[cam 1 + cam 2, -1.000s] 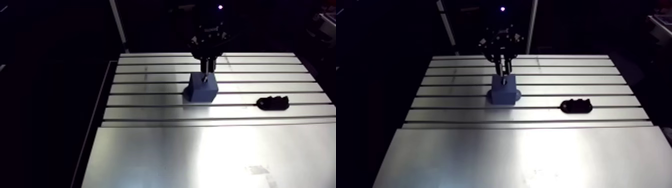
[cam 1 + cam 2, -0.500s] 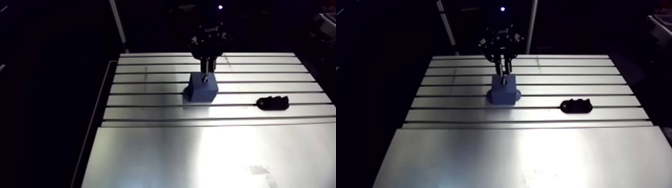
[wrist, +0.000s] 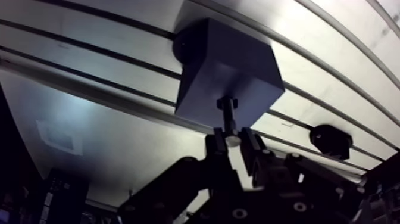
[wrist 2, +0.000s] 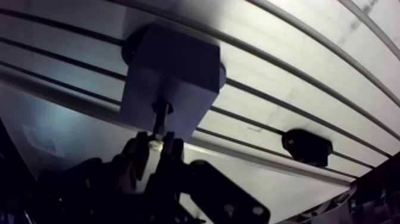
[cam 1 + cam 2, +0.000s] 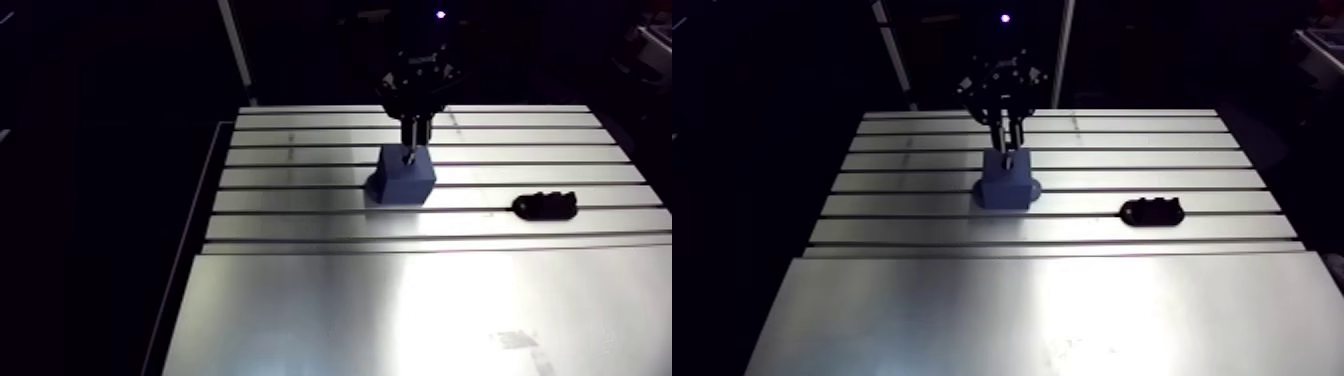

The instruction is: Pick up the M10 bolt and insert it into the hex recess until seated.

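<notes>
A dark blue block (image 3: 229,65) stands on the slotted aluminium table (image 5: 400,300), on a round foot. In the wrist view my gripper (image 3: 232,138) is shut on the shank of the M10 bolt (image 3: 228,118), which points straight ahead of the fingers. The bolt's far end (image 4: 161,109) sits at the block's top face, near the middle. The hex recess itself is hidden under the bolt. In the arm view the gripper (image 5: 416,132) hangs upright right above the block (image 5: 403,178).
A small black holder (image 5: 545,205) with a bumpy top lies on the table to the right of the block, also in the wrist view (image 3: 330,140). T-slots run across the table's far half; a smooth plate covers the near half.
</notes>
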Robot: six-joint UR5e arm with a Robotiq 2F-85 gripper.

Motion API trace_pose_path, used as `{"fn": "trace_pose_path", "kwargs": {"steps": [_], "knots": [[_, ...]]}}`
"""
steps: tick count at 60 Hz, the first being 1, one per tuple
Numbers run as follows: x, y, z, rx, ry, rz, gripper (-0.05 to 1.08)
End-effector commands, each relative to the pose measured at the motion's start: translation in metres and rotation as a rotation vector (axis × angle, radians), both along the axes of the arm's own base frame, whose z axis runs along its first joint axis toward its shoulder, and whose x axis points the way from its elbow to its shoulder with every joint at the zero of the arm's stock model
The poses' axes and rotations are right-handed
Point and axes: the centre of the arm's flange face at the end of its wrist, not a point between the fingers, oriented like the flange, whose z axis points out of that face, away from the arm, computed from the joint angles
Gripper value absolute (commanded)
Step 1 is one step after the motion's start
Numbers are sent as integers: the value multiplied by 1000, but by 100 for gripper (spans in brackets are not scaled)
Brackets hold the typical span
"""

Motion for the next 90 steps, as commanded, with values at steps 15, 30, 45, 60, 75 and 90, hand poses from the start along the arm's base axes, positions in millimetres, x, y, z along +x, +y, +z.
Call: {"fn": "trace_pose_path", "kwargs": {"steps": [15,30,45,60,75,90], "knots": [[-1,1,-4,0,-1,-2,98],[-2,2,-4,1,2,-2,98],[-3,-3,2,-3,35,13,1],[-12,-4,22,-29,149,31,1],[-14,0,26,-27,158,23,1],[-16,1,31,-25,171,19,1]]}}
